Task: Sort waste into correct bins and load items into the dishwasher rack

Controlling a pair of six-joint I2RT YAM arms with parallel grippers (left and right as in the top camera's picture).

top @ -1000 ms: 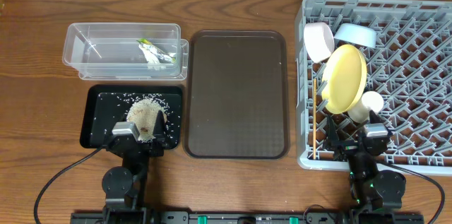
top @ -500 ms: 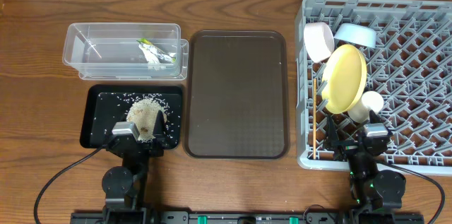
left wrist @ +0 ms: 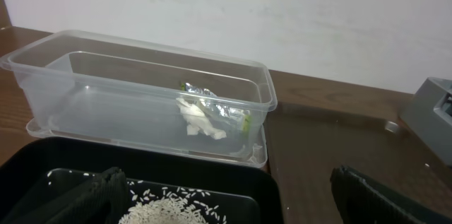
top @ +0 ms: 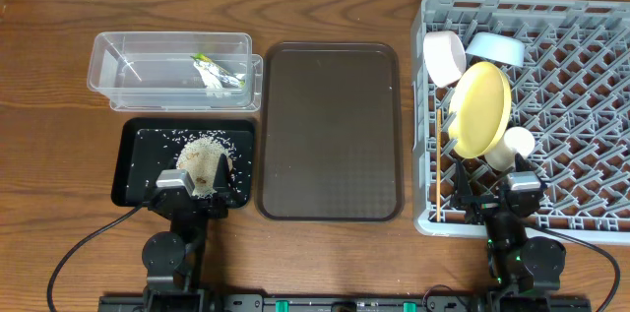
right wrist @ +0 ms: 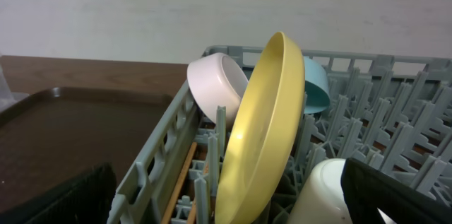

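We look down on a brown wooden table (top: 59,105) that runs back to a plain white wall (left wrist: 282,12).

At the far left stands the clear rectangular plastic tub (top: 108,71), and inside it, toward its right end, lies the small crumpled yellow-green plastic wrapper (top: 217,74). Just in front of the tub sits the shallow black rectangular tray (top: 133,169), which holds the loose whitish rice scraps (top: 202,150): a heap near the middle and stray grains scattered around it. The larger dark brown serving tray (top: 330,135) lies in the centre of the table.

The large square grey plastic rack (top: 581,105) fills the right side. In its left part the round yellow plate (top: 480,105) stands on edge between the pegs. The white bowl (top: 445,56) leans behind it at the far left corner, with the light blue bowl (top: 495,47) just to its right. The small white cup (top: 514,145) rests beside the plate's near edge. The wooden chopsticks (top: 436,159) lie along the rack's left wall.

The left gripper (top: 194,189) hovers over the near edge of the black tray with its fingers spread wide. The right gripper (top: 489,199) hangs over the rack's near left corner, fingers likewise spread, holding nothing.

Compared with the frames from a second ago, we see nothing shifted: both arms and every object sit where they did.
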